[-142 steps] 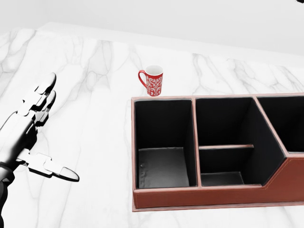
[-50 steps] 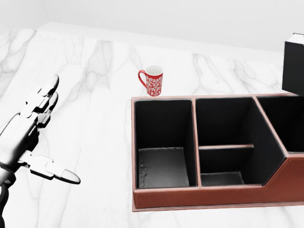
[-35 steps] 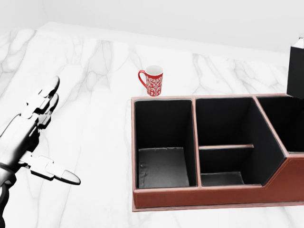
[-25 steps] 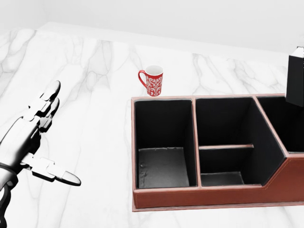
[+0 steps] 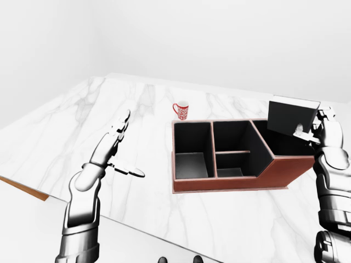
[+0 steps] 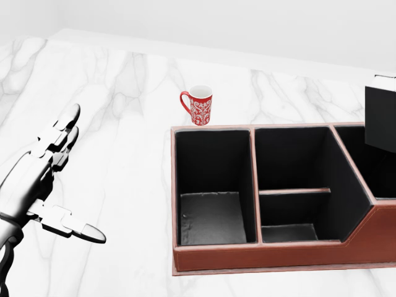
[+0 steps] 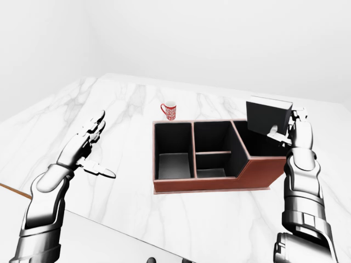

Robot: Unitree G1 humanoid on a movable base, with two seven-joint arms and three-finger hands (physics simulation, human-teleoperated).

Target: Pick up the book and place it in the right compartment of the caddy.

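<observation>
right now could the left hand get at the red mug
Probably yes: the left hand is open and holds nothing, and bare marble counter lies between it and the red mug. The caddy sits to the right of that path.

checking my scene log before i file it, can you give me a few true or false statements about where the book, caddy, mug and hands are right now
1. The right hand holds the book over the right end of the caddy. True.
2. The book lies flat on the floor of the left compartment. False: that compartment holds nothing, and the book is in the right hand, up above the caddy.
3. The red mug stands on the marble counter, beyond the caddy's far wall in the head view. True.
4. The left hand is closed round the mug. False: it is open with fingers spread, well to the left of the caddy and apart from the mug.
5. The caddy's middle compartment has a cross divider. True.
</observation>
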